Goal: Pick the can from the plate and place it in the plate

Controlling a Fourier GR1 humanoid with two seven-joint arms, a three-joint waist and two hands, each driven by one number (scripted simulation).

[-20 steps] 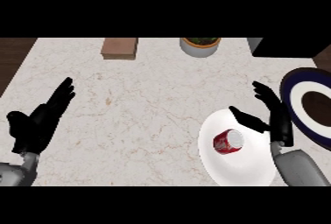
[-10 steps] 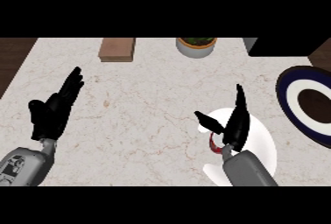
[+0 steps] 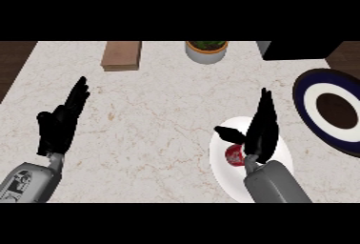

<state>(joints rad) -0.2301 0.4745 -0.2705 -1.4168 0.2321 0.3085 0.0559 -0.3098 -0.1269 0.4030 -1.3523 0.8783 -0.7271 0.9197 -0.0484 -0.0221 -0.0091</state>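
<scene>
The right hand (image 3: 257,133) has its fingers straight and stretched away from the robot, thumb spread out to the left, holding nothing. It hangs over the white plate (image 3: 224,169), and its wrist covers part of the red can (image 3: 234,155), which lies on that plate just left of the grey forearm. Whether the hand touches the can cannot be told.

The left hand (image 3: 60,125) shows at the left side of the counter (image 3: 155,114), fingers straight and pointing up, open and resting.

Right of the white plate, at the counter's edge, sits a dark blue plate (image 3: 309,112) with a white ring and a dark centre. Along the far edge stand a wooden block (image 3: 122,55) and a potted plant (image 3: 206,51), well apart from both hands.
</scene>
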